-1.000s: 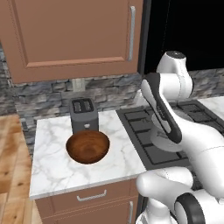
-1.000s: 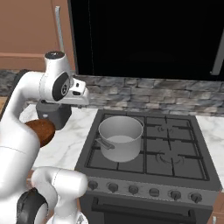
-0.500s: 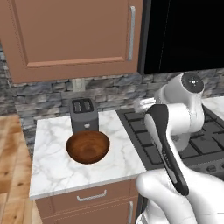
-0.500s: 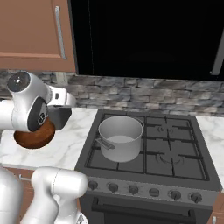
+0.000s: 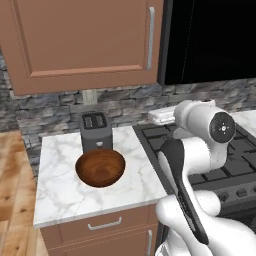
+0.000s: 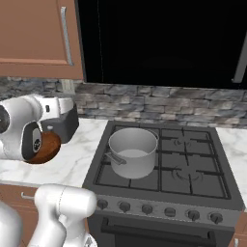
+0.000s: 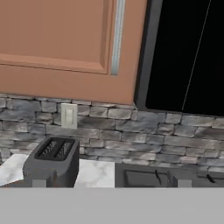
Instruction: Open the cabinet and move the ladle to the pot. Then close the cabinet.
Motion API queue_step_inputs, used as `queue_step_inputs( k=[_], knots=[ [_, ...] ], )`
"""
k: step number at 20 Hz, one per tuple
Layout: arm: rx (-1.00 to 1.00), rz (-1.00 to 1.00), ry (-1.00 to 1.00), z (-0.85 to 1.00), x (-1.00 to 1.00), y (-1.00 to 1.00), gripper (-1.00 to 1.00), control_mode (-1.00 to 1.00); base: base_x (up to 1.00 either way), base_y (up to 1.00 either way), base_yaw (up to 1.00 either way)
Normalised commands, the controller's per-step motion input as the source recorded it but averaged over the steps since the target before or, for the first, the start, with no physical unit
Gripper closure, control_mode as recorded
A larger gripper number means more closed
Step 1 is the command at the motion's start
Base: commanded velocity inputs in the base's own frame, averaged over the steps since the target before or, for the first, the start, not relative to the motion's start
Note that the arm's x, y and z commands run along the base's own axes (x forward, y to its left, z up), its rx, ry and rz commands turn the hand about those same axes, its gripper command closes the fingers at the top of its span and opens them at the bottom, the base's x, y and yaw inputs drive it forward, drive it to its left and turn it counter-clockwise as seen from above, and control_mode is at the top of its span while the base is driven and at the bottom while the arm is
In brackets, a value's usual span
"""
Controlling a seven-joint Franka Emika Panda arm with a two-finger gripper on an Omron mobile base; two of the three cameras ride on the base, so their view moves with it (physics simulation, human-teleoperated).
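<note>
A closed wooden cabinet [image 5: 85, 42] with a vertical silver handle [image 5: 150, 37] hangs above a marble counter [image 5: 60, 192]. The pot [image 6: 132, 152] sits on the stove's [image 6: 193, 181] front left burner. Whether the gripper's jaws are open cannot be told.

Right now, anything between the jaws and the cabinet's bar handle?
Nothing visible. In the hand view the vertical silver bar handle on the shut reddish-brown wooden cabinet sits above, open air before it; the dark grey toaster stands lower, off that line.
</note>
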Motion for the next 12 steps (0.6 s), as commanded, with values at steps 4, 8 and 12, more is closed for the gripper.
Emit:
queue_step_inputs(
  k=[4, 8, 12],
  knots=[
    [0.05, 0.01, -0.37, 0.55, 0.09, 0.13, -1.0, -1.0, 0.0, 0.0, 0.0],
    [0.08, 0.04, -0.35, 0.58, 0.23, 0.0, -1.0, -1.0, 0.0, 0.0, 0.0],
    [0.07, 0.01, -0.26, 0.51, 0.41, 0.01, -1.0, -1.0, 0.0, 0.0, 0.0]
  ],
)
